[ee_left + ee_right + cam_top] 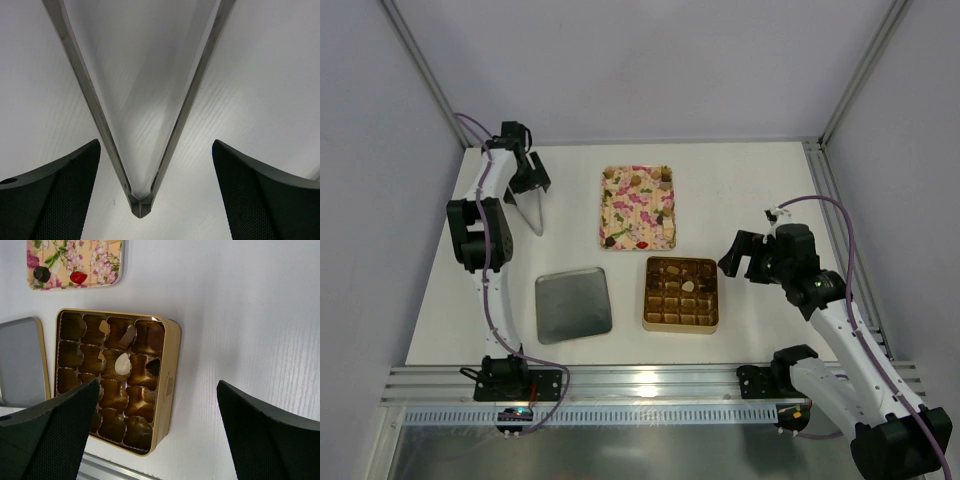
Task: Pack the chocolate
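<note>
Several small chocolates (642, 181) lie on the pink floral tray (638, 205) at the table's middle back. The gold gridded box (681, 293) sits just in front of it, and it holds a pale piece (122, 364) and a few dark pieces (153, 366). A dark piece (41, 273) and a red piece (78, 277) show on the tray's corner. My right gripper (742, 258) is open and empty, just right of the gold box. My left gripper (527, 172) is open and empty at the far left back, away from the chocolates.
A silver lid (573, 304) lies flat left of the gold box. A V-shaped metal piece is on the table right in front of my left gripper. Frame rails run along the right edge (830, 200) and front edge (650, 380).
</note>
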`<state>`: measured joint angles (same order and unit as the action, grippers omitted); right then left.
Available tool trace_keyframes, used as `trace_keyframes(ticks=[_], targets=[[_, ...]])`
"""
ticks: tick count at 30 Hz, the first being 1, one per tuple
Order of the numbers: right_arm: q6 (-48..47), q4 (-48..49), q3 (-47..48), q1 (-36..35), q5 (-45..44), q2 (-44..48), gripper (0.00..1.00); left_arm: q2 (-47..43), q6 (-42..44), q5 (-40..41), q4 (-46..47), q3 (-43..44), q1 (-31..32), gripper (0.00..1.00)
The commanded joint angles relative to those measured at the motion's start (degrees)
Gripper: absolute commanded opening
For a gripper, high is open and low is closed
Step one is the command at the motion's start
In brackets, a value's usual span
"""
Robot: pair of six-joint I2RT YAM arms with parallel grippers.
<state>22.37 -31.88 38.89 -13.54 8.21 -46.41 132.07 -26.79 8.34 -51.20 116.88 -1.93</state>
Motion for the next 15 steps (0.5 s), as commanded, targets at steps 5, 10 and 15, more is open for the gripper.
trace_keyframes(ticks=[5, 10, 15], targets=[[-1.2, 0.3, 3.6, -0.1, 0.9, 0.4, 1.0, -16.6, -2.7, -4.9, 2.9, -4.3, 0.6, 0.89], [-1.7, 0.1, 4.7, -0.2, 1.5, 0.1, 1.0, -28.7, -4.0, -4.8, 5.0, -21.1, 3.5, 0.81], [-0.9, 1.1, 5.7, -3.1, 1.7, -1.7, 1.0, -44.9, -6.4, -5.4, 7.4, -39.9, 6.1, 0.74]])
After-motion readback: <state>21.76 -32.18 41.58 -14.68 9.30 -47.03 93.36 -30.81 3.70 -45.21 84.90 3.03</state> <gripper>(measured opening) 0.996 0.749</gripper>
